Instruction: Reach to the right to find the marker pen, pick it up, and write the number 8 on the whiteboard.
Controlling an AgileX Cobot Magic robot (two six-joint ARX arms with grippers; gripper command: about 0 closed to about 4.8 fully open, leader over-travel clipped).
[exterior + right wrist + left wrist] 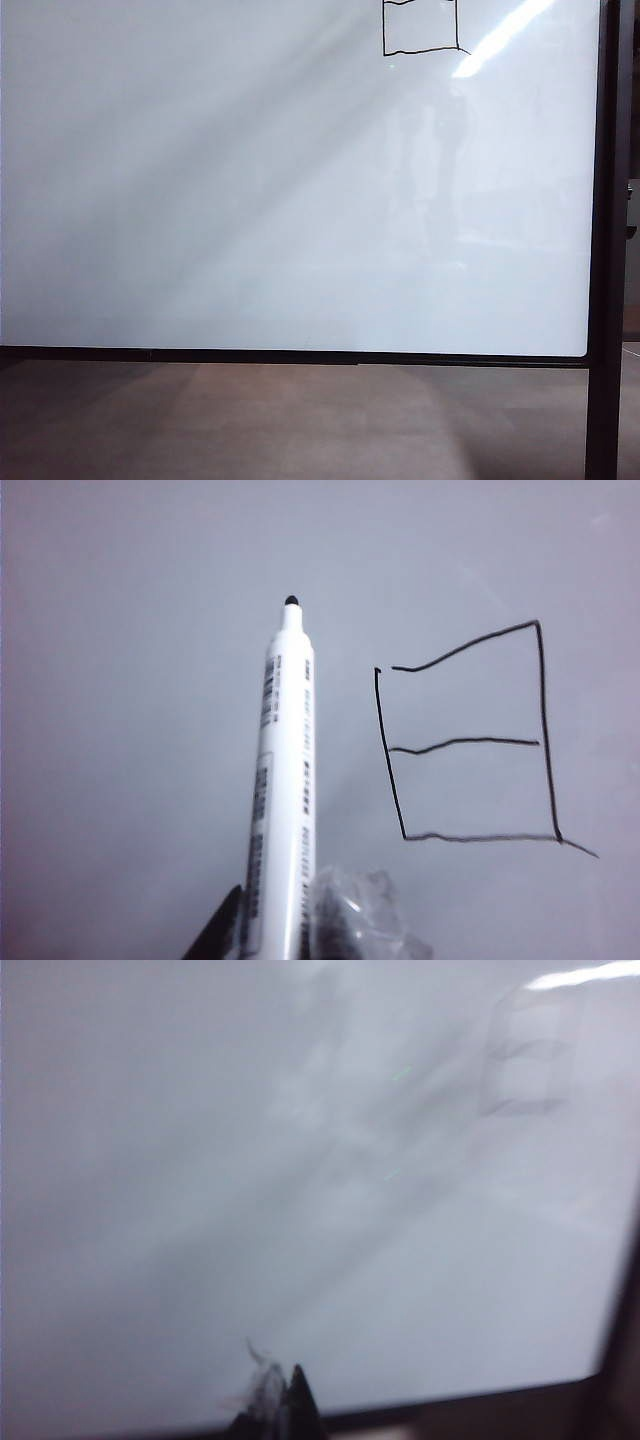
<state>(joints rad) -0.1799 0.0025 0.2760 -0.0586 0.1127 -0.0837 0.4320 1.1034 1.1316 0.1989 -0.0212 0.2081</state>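
Gripping marker pen (283,780) in right claw (285,925), number 8 (468,742) beside tip

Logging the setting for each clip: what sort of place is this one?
Probably an office or lab room: a large framed whiteboard stands over plain floor, a boxy number 8 drawn on it. The right gripper holds the marker pen near it; the left gripper faces the board.

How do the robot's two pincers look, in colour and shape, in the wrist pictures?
Little shows. The left pincer appears as dark, pointed fingertips with a blurred, pale translucent bit beside them. The right pincer shows one black pointed finger and one finger wrapped in clear, crinkled film. No cables or markings are visible.
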